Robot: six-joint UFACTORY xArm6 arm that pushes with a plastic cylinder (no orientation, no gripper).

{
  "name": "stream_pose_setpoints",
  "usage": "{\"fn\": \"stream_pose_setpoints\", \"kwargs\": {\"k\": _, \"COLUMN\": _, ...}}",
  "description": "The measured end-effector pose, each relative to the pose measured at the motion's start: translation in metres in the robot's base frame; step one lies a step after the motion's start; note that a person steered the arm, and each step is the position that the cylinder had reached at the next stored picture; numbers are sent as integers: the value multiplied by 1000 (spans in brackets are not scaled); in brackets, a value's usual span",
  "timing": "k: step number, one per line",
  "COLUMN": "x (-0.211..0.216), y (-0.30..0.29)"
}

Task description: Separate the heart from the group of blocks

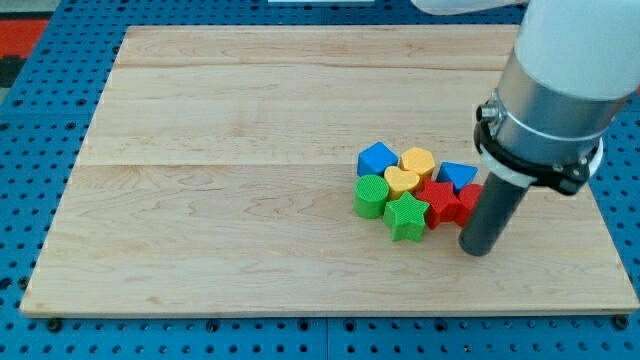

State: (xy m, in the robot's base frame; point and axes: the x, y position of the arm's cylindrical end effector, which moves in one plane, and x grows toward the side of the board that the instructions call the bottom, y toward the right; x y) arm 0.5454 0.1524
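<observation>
A tight cluster of blocks sits right of the board's middle. The yellow heart lies in the cluster's centre, touching a yellow hexagon-like block above it. A blue block is at the upper left, a green round block at the lower left, a green star at the bottom. A red star is right of the heart, a blue block above it, and another red block is partly hidden behind the rod. My tip rests at the cluster's lower right, just beside the red blocks.
The wooden board lies on a blue perforated table. The arm's large white and grey body hangs over the board's right side and hides part of it.
</observation>
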Motion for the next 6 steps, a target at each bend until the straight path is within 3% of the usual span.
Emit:
{"fn": "stream_pose_setpoints", "kwargs": {"k": 2, "x": -59, "y": -1}}
{"fn": "stream_pose_setpoints", "kwargs": {"k": 3, "x": -63, "y": -3}}
{"fn": "stream_pose_setpoints", "kwargs": {"k": 4, "x": -38, "y": 9}}
{"fn": "stream_pose_setpoints", "kwargs": {"k": 6, "x": -84, "y": -100}}
